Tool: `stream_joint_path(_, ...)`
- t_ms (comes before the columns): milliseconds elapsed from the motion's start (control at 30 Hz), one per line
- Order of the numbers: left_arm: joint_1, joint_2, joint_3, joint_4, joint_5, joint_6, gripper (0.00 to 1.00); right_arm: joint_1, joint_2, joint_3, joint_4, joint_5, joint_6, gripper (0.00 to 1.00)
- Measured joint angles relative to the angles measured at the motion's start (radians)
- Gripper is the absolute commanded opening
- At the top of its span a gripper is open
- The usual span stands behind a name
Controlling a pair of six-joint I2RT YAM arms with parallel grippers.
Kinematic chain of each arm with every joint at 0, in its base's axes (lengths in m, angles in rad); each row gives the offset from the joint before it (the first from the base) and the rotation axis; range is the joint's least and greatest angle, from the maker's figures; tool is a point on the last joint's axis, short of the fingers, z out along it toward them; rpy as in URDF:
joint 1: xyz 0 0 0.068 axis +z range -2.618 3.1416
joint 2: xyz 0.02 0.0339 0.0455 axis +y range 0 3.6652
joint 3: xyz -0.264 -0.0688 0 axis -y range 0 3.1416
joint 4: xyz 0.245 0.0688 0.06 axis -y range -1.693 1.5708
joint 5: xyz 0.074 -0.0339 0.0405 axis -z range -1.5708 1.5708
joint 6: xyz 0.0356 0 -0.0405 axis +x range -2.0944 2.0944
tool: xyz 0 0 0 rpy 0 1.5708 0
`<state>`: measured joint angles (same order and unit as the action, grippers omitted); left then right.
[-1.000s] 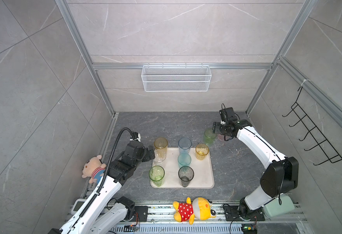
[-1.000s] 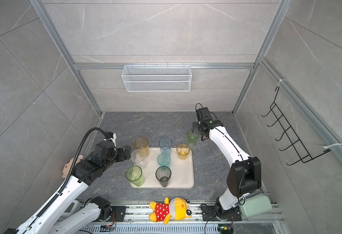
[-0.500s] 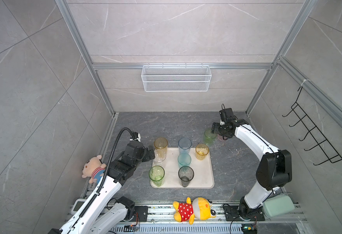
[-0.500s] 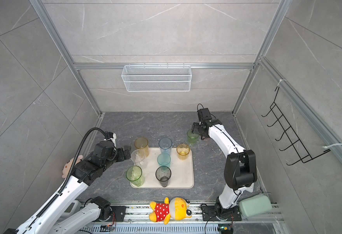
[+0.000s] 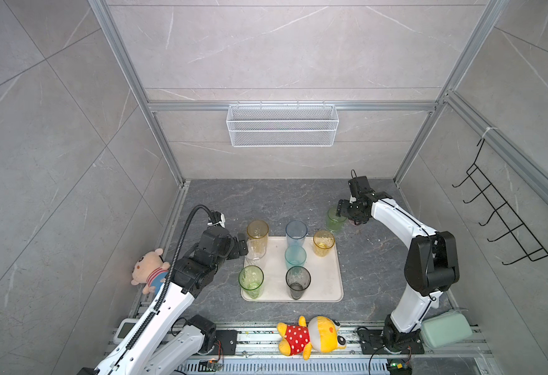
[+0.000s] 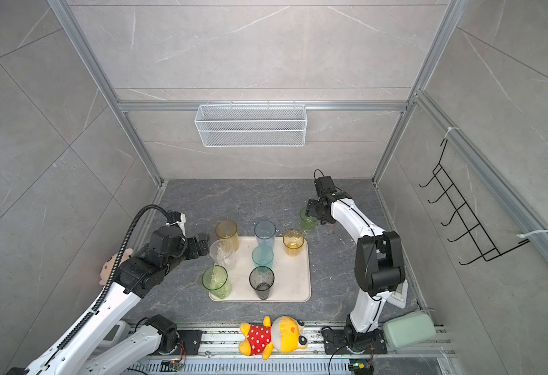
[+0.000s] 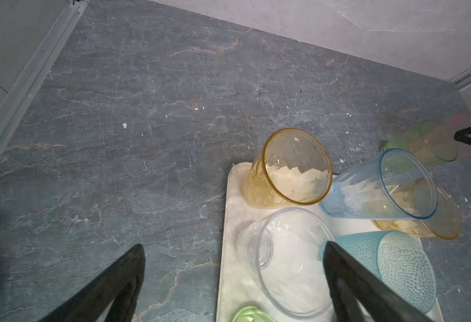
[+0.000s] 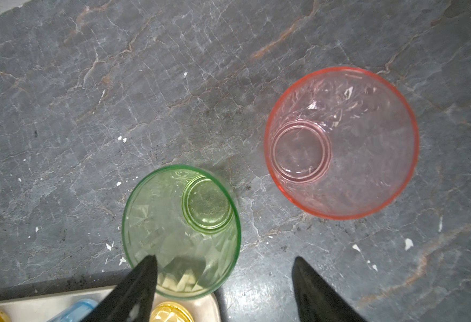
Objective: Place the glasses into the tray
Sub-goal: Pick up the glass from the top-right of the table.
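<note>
In both top views a grey veined stone desk [image 5: 266, 201] is boxed in by tiled walls [image 5: 282, 48]. The tray [image 5: 327, 287] lies mid-desk, with bare stone open beyond its far edge and along both sides. Seven glasses [image 5: 295, 256] stand on the tray, upright, mouths up, long axes vertical. The left tool [image 5: 242, 244] hangs just outside the tray's left edge, beside the clear glass [image 5: 255, 253]. The right tool [image 5: 342, 212] hangs past the tray's far right corner, over the far green glass [image 5: 334, 221].

In the left wrist view, the left tool [image 7: 232, 245] is spread wide and clamps nothing. One finger [image 7: 111, 281] is over bare desk off the tray, the other crosses the clear glass [image 7: 284, 264].

In the right wrist view, the right tool [image 8: 224, 257] is apart and grips nothing. One fingertip [image 8: 147, 273] overlaps the far green glass [image 8: 181, 231]; I cannot tell if they touch. The pink glass [image 8: 341, 142] stands upright on the desk, farther from the tray [image 8: 61, 304].
</note>
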<state>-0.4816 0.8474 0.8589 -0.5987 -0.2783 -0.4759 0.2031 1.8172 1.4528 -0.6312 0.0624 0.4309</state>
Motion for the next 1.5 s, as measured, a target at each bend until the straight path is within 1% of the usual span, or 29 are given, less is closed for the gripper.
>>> stream_joint_path(433, 0.000, 0.000, 0.000, 0.000, 0.000, 0.000, 1.00, -0.004, 0.063, -0.004, 0.006, -0.018, 0.003, 0.70)
stream_joint_path(867, 0.000, -0.001, -0.001, -0.001, 0.000, 0.000, 1.00, -0.006, 0.076, -0.009, 0.024, -0.039, 0.004, 0.62)
stream_joint_path(1000, 0.000, -0.007, -0.001, -0.002, 0.000, -0.001, 1.00, -0.006, 0.076, -0.010, 0.029, -0.045, 0.005, 0.56)
stream_joint_path(1100, 0.000, -0.010, -0.001, -0.002, 0.000, 0.000, 1.00, -0.006, 0.076, -0.010, 0.031, -0.049, 0.009, 0.48)
stream_joint_path(1500, 0.000, -0.011, -0.002, -0.003, 0.000, -0.001, 1.00, -0.006, 0.090, -0.018, 0.043, -0.060, 0.015, 0.27)
